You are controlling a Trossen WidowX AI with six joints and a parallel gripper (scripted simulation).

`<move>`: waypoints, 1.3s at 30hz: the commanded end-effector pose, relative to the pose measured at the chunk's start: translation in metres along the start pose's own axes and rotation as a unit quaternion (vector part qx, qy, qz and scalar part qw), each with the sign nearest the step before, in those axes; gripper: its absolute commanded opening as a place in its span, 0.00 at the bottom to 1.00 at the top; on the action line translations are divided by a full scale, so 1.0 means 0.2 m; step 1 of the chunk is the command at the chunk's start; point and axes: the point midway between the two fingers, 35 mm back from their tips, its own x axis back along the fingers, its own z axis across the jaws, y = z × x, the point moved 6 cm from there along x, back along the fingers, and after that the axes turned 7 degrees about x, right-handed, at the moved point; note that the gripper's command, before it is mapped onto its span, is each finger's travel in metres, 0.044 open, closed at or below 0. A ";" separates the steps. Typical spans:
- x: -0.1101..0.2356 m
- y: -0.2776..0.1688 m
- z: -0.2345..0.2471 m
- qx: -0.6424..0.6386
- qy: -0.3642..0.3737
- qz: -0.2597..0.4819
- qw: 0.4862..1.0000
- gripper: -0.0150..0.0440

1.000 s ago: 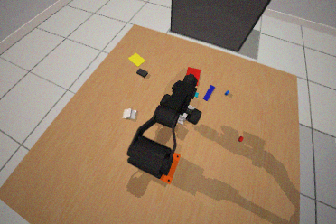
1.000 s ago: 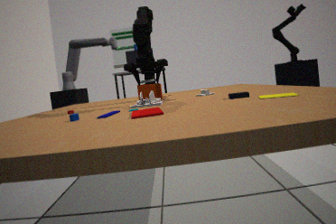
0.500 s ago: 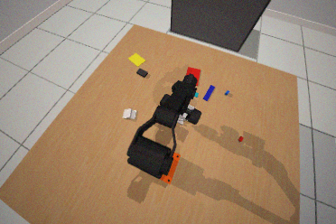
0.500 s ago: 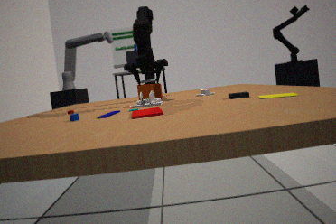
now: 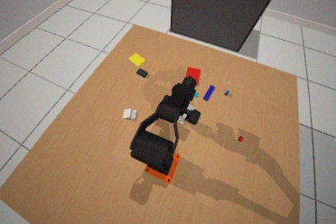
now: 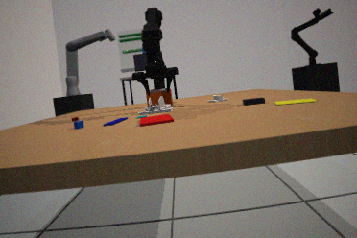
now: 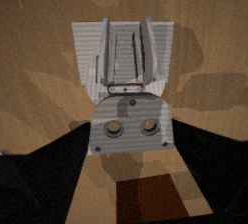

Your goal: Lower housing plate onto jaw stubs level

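The grey housing plate point(image 7: 131, 137) has two large round holes and small corner holes. My gripper point(image 7: 129, 124) point(image 6: 158, 92) is shut on its left and right edges. Beyond the housing plate in the wrist view, two upright jaws point(image 7: 105, 52) point(image 7: 147, 52) stand side by side on a pale base point(image 7: 82, 47). The far rounded edge of the housing plate appears close to the near end of the base. In the exterior view the gripper is above the white assembly point(image 6: 160, 108), with a gap. Whether the plate touches the jaw stubs cannot be told; the arm hides much in the top view.
A red block point(image 5: 193, 74) point(image 6: 156, 120), a blue bar point(image 5: 209, 93) point(image 6: 115, 122) and a small blue block point(image 5: 227, 93) point(image 6: 79, 124) lie beyond the assembly. A white part point(image 5: 129, 114) point(image 6: 218, 98), black block point(image 5: 142, 72) point(image 6: 253, 101) and yellow plate point(image 5: 136, 60) point(image 6: 296, 102) lie to one side.
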 end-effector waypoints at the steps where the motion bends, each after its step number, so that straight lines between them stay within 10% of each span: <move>1: -0.04 -0.01 0.00 -0.003 -0.001 0.006 1.000 0.85; 39: -0.22 -0.03 0.00 -0.002 -0.001 0.006 1.000 0.85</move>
